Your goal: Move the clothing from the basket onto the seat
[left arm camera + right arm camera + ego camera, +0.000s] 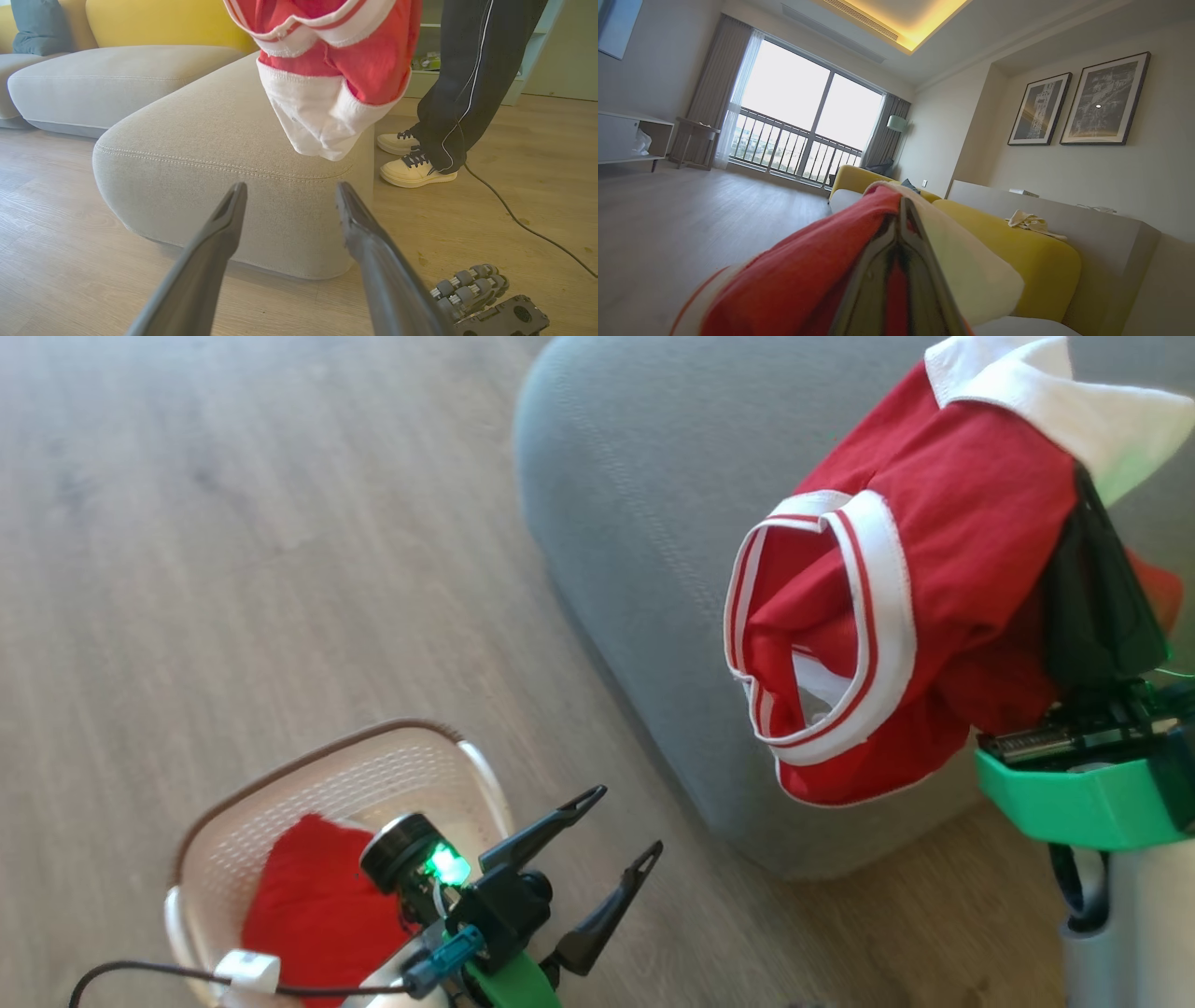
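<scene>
Above the seat (635, 523), clothing (962, 551) in the closed right end effector (902, 210)

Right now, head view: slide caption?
Right gripper holds red garment over seat; open left gripper hovers by basket with red clothing inside.

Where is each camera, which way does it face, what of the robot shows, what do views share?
Head view: head-mounted, looking down at basket and seat; left tool open, right tool shut on a red garment.
Left wrist view: low, facing the seat; own spread fingers.
Right wrist view: tilted up toward a window; own shut fingers.
Shared: head and left wrist show the garment over the seat.
</scene>
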Tool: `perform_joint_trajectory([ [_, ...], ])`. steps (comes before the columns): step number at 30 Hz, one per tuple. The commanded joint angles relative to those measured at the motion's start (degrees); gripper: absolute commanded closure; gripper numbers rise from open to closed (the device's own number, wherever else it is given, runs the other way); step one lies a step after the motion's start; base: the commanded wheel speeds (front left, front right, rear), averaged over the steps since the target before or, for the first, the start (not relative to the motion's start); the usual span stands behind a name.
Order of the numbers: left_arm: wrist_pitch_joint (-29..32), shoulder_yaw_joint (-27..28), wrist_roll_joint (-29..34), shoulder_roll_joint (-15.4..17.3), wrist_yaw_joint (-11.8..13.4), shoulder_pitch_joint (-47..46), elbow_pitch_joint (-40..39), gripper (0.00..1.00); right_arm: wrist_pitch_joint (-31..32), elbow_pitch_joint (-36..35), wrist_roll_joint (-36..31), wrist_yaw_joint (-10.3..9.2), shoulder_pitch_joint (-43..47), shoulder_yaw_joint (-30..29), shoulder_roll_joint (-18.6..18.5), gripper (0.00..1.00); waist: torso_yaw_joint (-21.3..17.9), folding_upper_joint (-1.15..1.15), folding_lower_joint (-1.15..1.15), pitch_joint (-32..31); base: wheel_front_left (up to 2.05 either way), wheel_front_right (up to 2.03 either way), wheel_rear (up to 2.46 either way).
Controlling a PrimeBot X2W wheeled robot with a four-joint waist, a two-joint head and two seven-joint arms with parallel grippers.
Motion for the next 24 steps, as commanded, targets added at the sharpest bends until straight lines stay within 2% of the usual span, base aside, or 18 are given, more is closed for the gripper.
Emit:
perform_joint_trajectory([
  [1,-0.29,1.17,0.36,0.83,-0.06,-2.94,-2.20,0.00,-0.12,-2.74,-0.15,-0.02,-1.94,0.36,0.49,1.00,-3.23,0.00,0.00,1.67,0.00,0.00,0.00],
  [15,-0.29,-3.11,-1.39,2.02,-0.06,-7.85,-1.24,0.00,-0.12,-6.68,-0.64,-0.02,1.26,-6.03,1.52,1.00,-4.54,0.00,0.00,4.54,0.00,0.00,0.00],
  [24,-0.29,-1.39,-1.40,2.40,-0.06,-8.20,-1.54,0.00,-0.12,-6.48,-0.13,-0.02,0.76,-6.31,1.56,1.00,-4.31,0.00,0.00,5.50,0.00,0.00,0.00],
])
